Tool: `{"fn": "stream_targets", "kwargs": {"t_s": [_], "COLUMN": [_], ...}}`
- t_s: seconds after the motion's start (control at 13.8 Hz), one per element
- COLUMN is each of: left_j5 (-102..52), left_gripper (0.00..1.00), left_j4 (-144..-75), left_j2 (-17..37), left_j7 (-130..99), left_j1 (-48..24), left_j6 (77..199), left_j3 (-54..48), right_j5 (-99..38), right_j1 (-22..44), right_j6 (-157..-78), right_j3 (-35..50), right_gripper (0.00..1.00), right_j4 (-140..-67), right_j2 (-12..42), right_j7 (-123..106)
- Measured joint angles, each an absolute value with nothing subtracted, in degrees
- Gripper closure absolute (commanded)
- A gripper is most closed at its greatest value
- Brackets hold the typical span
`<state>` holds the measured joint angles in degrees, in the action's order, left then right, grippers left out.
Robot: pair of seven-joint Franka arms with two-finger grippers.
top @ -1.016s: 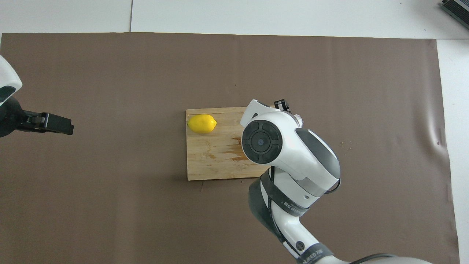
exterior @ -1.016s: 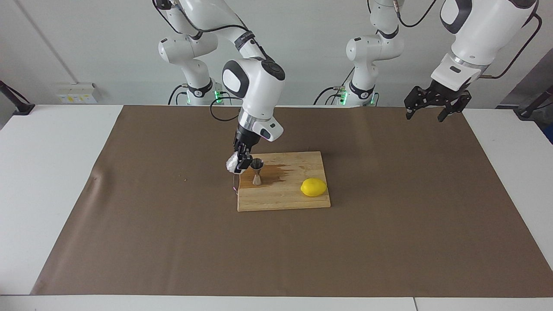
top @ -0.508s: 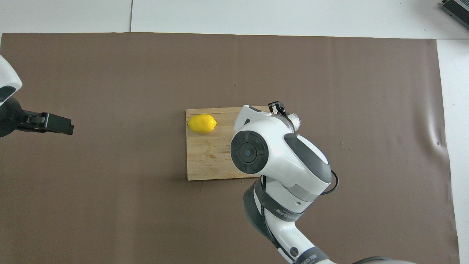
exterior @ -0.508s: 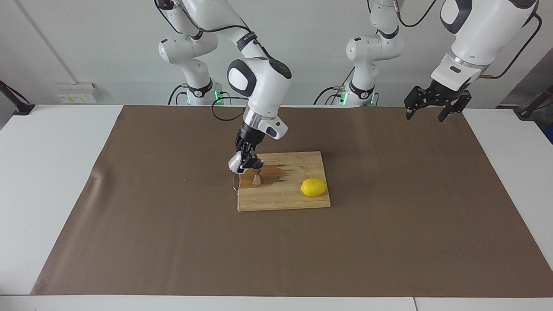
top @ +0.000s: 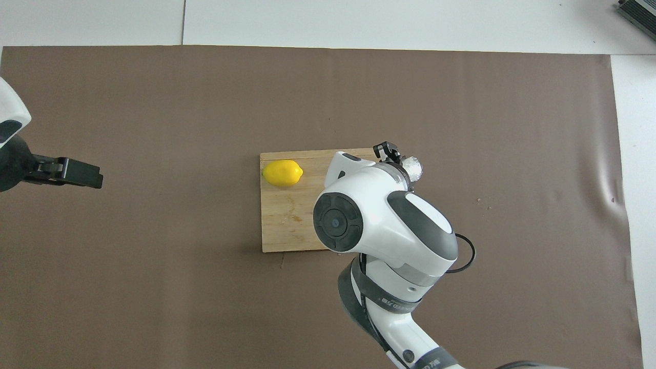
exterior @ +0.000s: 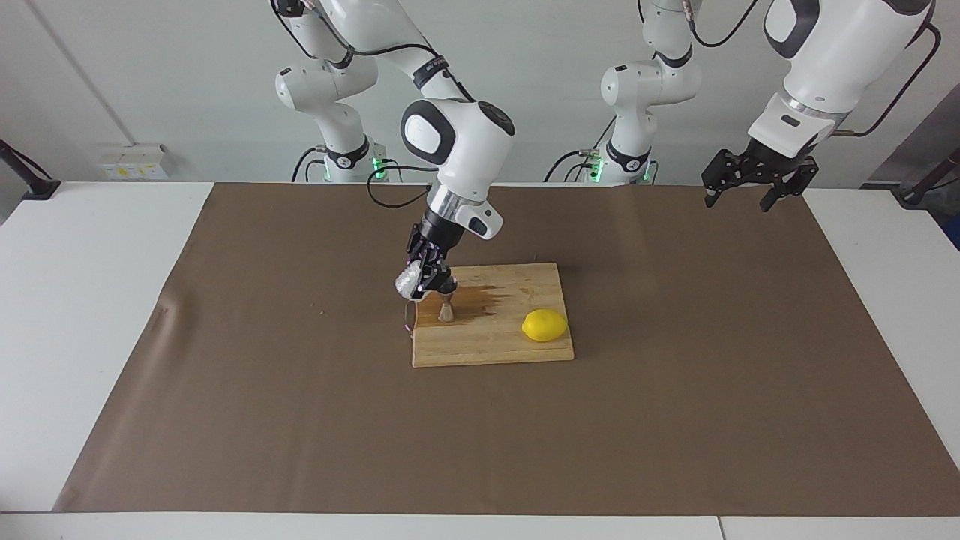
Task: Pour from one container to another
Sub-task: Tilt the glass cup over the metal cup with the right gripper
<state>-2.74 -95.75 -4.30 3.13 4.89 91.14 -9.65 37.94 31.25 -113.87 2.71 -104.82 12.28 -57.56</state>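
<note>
The right gripper [exterior: 426,283] clamps the glass cup [exterior: 406,281], tipped over the jigger [exterior: 445,309], which stands on the cutting board [exterior: 491,345] at the board's edge toward the right arm's end; its top seems hidden by the gripper. A lemon [exterior: 544,325] lies near the board's other end. The left gripper [exterior: 739,195] waits, jaws wide, above the brown mat [exterior: 675,412], which lies bare around the board.
</note>
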Motion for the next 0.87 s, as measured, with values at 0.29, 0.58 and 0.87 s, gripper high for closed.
{"fn": "stream_targets", "kwargs": {"t_s": [0.29,0.58,0.87], "left_j5": [-2.74,-2.74,-2.74], "left_gripper": [0.00,0.00,0.00], "left_j4": [-95.75,-95.75,-95.75], "left_j2": [-4.30,-4.30,-4.30], "left_j7": [3.13,3.13,3.12], "left_j1": [4.89,4.89,4.89], "left_j6": [91.14,91.14,91.14], "left_j3": [-9.65,-9.65,-9.65], "right_j5": [38.32,38.51,39.61], "right_j1": [32.17,32.55,33.01], "right_j6": [-113.86,-113.86,-113.86], "right_j3": [2.73,2.73,2.73], "right_gripper": [1.00,1.00,1.00], "right_j4": [-104.92,-105.07,-105.34], "right_j2": [12.28,12.28,12.28], "right_j7": [-57.56,-57.56,-57.56]}}
